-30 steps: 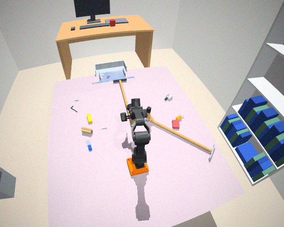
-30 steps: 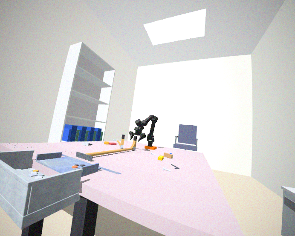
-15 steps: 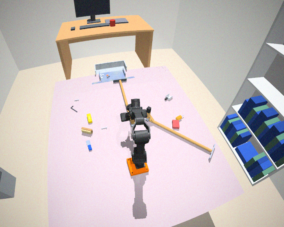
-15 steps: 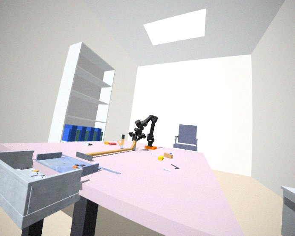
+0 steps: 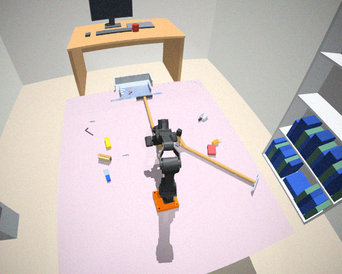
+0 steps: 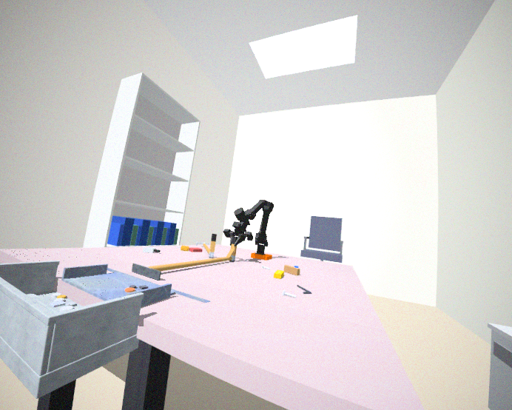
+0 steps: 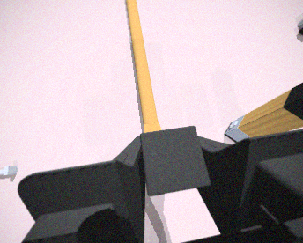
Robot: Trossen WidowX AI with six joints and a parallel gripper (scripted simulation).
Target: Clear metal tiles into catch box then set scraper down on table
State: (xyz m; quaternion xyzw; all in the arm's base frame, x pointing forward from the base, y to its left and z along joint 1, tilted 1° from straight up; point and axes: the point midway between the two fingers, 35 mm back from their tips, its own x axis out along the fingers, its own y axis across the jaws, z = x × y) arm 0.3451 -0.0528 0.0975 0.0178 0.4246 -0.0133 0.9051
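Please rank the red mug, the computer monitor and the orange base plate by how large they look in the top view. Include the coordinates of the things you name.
1. Computer monitor (image 5: 111, 10)
2. Orange base plate (image 5: 168, 206) (image 6: 255, 256)
3. Red mug (image 5: 135, 27)

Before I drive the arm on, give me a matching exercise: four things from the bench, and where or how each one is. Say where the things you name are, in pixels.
1. Tool (image 5: 163, 139) (image 6: 234, 239) (image 7: 173, 160)
2. Orange base (image 5: 165, 207) (image 6: 261, 256)
3. Red block (image 5: 211, 149) (image 6: 195, 249)
4. Catch box (image 5: 133, 76) (image 6: 95, 326)

A. beside the orange plug-like piece (image 5: 215, 141) (image 6: 184, 248)
B. under the arm
C. at the table's far end, beyond the bench plate (image 5: 137, 90) (image 6: 106, 283)
D. shut on a scraper's upright grip

1-D, 2-B, 3-A, 4-C
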